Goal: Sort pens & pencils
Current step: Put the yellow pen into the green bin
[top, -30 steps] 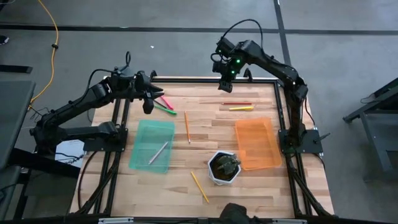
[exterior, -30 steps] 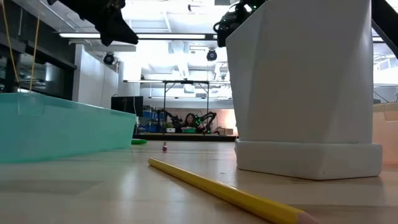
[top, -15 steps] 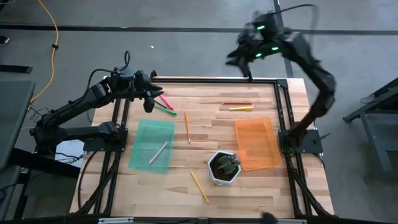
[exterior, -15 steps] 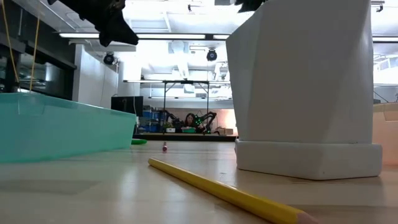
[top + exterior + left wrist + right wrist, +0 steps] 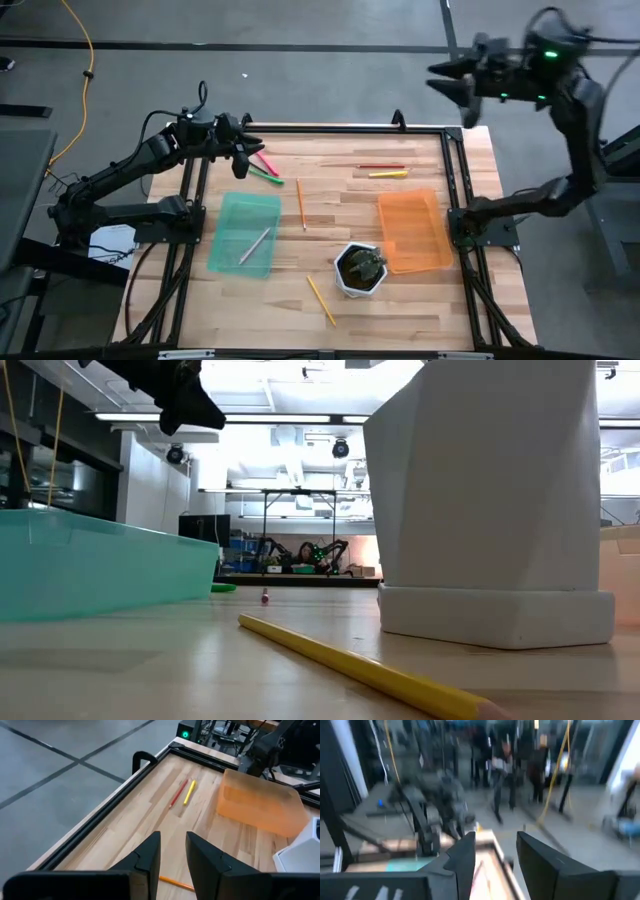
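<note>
Two trays [image 5: 246, 233] on wood table [image 5: 340, 190], lab bkgd

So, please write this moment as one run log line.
left gripper: open, empty, above pens | right gripper: open, empty, beyond table | green tray: one pen

Left arm reaches in from its side, elbow low, with the left claw [image 5: 238, 160] hanging above the bench's far left corner, fingers [image 5: 148, 854] parted by a narrow gap and nothing between them. Right arm is raised high, its right claw [image 5: 452, 82] beyond the far right corner, fingers [image 5: 464, 851] apart, empty.
</note>
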Available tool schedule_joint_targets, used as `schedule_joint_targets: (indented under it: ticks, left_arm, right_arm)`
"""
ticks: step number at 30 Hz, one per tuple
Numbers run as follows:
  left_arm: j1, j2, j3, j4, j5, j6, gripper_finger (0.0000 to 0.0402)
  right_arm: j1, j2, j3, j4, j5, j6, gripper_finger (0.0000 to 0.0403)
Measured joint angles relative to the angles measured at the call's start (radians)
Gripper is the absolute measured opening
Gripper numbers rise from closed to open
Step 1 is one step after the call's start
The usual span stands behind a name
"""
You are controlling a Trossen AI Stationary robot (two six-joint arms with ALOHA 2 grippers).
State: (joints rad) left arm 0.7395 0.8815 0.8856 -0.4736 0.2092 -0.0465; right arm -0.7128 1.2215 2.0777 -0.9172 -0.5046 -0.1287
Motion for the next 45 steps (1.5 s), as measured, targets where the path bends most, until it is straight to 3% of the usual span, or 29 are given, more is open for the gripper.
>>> schedule_joint_targets:
  ticks: [8,18,23,27,31,37,45]
  left_arm:
    - [0.0,0.0,0.0,0.0,0.004,-0.041,0.0079]
    - [0.0,0.0,0.0,0.001,0.004,-0.06,0.0079]
    - [0.0,0.0,0.0,0.001,0.004,-0.068,0.0079]
    - [0.0,0.0,0.0,0.001,-0.004,-0.08,0.0079]
    - [0.0,0.0,0.0,0.001,-0.008,-0.082,0.0079]
    - [0.0,0.0,0.0,0.0,-0.007,-0.093,0.0079]
    - [0.0,0.0,0.0,-0.043,0.004,-0.109,0.0079]
  right_arm:
    - [0.0,-0.174,0.001,0.317,-0.077,0.048,0.0133]
    - [0.0,-0.396,-0.027,0.398,-0.079,0.107,0.0133]
    - [0.0,-0.602,-0.224,0.594,0.007,0.13,0.0133]
    - [0.0,-0.768,-0.514,0.855,0.112,0.203,0.0133]
    - [0.0,-0.84,-0.819,1.052,0.144,0.321,0.0133]
    - [0.0,-0.796,-1.087,0.928,0.194,0.33,0.0134]
    - [0.0,-0.621,-1.193,0.505,0.213,0.203,0.0134]
